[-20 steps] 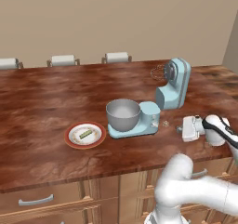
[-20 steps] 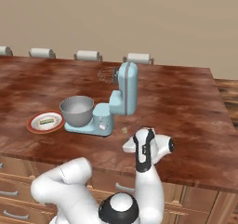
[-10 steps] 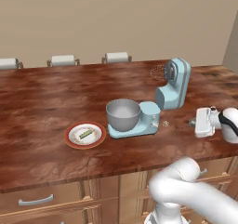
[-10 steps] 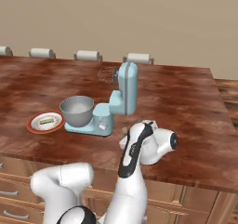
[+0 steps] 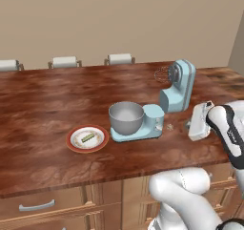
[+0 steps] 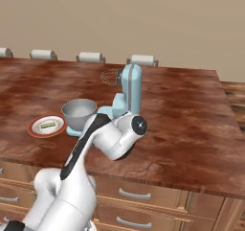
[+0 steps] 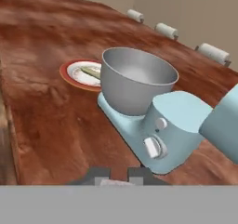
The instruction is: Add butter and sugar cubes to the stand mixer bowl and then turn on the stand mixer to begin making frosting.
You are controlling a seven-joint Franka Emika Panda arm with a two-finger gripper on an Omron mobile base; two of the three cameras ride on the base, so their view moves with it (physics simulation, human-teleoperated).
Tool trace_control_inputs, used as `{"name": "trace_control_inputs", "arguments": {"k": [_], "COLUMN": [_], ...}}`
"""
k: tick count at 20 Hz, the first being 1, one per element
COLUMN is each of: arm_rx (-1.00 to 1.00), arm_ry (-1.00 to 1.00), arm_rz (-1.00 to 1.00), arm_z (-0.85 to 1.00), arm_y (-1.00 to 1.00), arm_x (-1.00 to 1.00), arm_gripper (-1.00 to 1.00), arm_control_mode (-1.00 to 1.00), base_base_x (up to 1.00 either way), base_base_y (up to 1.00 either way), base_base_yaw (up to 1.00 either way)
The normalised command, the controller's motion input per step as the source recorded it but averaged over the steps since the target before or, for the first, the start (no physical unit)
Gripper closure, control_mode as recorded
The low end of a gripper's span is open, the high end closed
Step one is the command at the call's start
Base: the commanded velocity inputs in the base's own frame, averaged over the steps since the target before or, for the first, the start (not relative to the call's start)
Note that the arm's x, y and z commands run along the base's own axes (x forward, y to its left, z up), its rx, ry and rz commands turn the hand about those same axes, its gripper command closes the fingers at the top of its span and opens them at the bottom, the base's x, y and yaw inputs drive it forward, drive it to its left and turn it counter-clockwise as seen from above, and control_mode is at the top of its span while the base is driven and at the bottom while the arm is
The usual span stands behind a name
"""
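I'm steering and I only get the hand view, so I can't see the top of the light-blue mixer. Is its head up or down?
Observer: Up. The pale-blue stand mixer has its head tilted back, with the wire whisk well clear of the round grey metal bowl.
Operator: Where's my hand?
Observer: The gripper is well above the brown wooden counter, beside the mixer's base, on the side away from the red-rimmed white plate.
Operator: Any sugar?
Observer: A tiny pale speck lies on the counter between base and gripper. It's too small to say whether it's sugar.
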Motion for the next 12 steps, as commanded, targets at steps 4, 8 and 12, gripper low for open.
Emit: {"name": "trace_control_inputs", "arguments": {"k": [4,8,12], "arm_rx": [-0.3,-0.28,-0.25], "arm_ry": [0.06,0.1,0.14], "arm_rz": [-0.02,0.0,-0.01], "arm_z": [0.57,0.52,0.42], "arm_y": [1.0,1.0,0.81], "arm_x": [-0.16,0.03,0.31], "arm_gripper": [1.0,1.0,1.0], "arm_control_mode": [-1.0,-1.0,-1.0], "base_base_x": [0.0,0.0,0.0], "base_base_y": [0.0,0.0,0.0], "base_base_yaw": [0.0,0.0,0.0]}}
